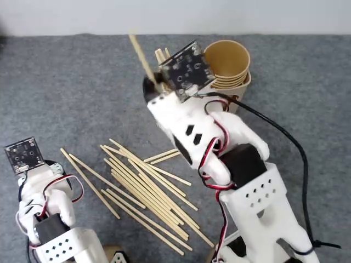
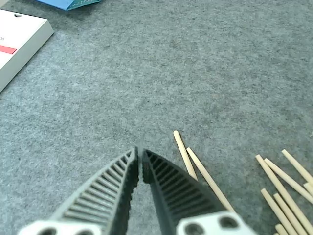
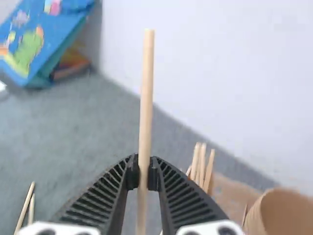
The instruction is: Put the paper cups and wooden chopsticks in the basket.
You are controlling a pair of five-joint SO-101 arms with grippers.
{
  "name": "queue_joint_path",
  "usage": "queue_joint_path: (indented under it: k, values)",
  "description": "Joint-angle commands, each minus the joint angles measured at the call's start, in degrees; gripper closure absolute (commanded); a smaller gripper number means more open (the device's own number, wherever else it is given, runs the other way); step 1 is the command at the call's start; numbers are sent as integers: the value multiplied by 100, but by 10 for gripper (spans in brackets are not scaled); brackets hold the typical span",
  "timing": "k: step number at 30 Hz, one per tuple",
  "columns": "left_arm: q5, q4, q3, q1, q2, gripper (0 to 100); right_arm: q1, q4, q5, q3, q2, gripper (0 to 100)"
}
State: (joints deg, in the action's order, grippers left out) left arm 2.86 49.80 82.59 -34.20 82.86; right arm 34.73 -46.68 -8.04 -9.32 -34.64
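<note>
My right gripper (image 3: 142,174) is shut on a wooden chopstick (image 3: 145,98), which stands up between the pads. In the high view that chopstick (image 1: 143,57) is tilted, with the gripper (image 1: 155,87) beside the basket (image 1: 241,94) at the back of the table. A stack of paper cups (image 1: 227,63) sits in the basket, and a few chopsticks (image 1: 162,55) stand up in it too. Several loose chopsticks (image 1: 148,192) lie on the grey carpet. My left gripper (image 2: 140,159) is shut on nothing, low over the carpet just left of two chopstick ends (image 2: 188,156).
A white box (image 2: 19,39) and a blue item (image 2: 68,4) lie beyond the left gripper. A colourful blue book (image 3: 34,44) leans against the white wall (image 3: 220,73). A black cable (image 1: 274,129) runs along the right arm.
</note>
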Motion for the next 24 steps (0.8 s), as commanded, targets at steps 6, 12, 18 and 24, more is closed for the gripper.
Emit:
queue_joint_path:
  k: [6,12,18,24]
  values:
    - [18,-149,-215,26,70,987,-681,2818,-53,-554,-163,991]
    - [18,-149,-215,26,70,987,-1095,4233,-53,-1459,-66,991]
    - [18,-149,-215,26,70,987,-1402,5349,-53,-2207,611,987]
    - [18,-149,-215,26,70,987,-1358,4813,-53,-2251,804,876]
